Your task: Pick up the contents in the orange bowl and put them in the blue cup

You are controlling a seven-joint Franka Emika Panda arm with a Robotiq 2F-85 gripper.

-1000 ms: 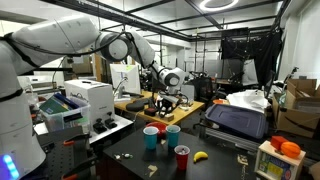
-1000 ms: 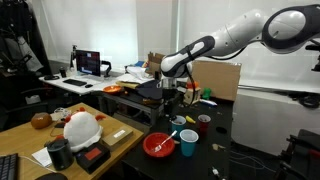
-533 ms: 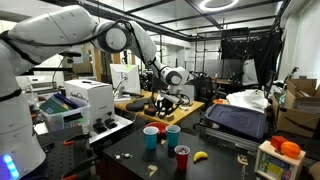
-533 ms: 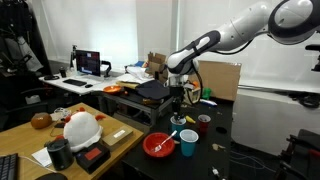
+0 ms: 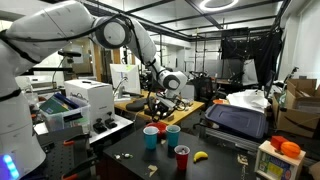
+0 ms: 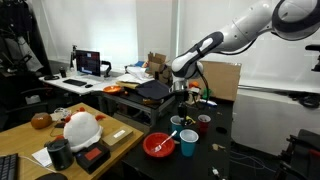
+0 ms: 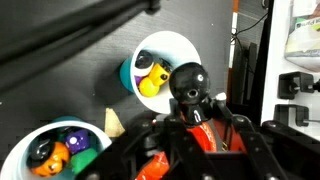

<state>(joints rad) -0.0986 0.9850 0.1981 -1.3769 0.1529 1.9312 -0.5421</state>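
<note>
The orange bowl sits at the near edge of the black table, with a pale piece lying in it. Beside it stands the blue cup. My gripper hangs above the cups, over a teal cup. In the wrist view my gripper is shut on a red and black toy. The teal cup, just ahead of it, holds a yellow piece. A white-rimmed cup at lower left holds several coloured pieces.
A red cup stands by the other cups, and a banana lies near it. A wooden desk with a white-and-orange domed object lies to one side. A printer and a black case flank the table.
The gripper has carried the toy sideways toward the cups and now hangs over the teal cup. Its grip has not changed.
</note>
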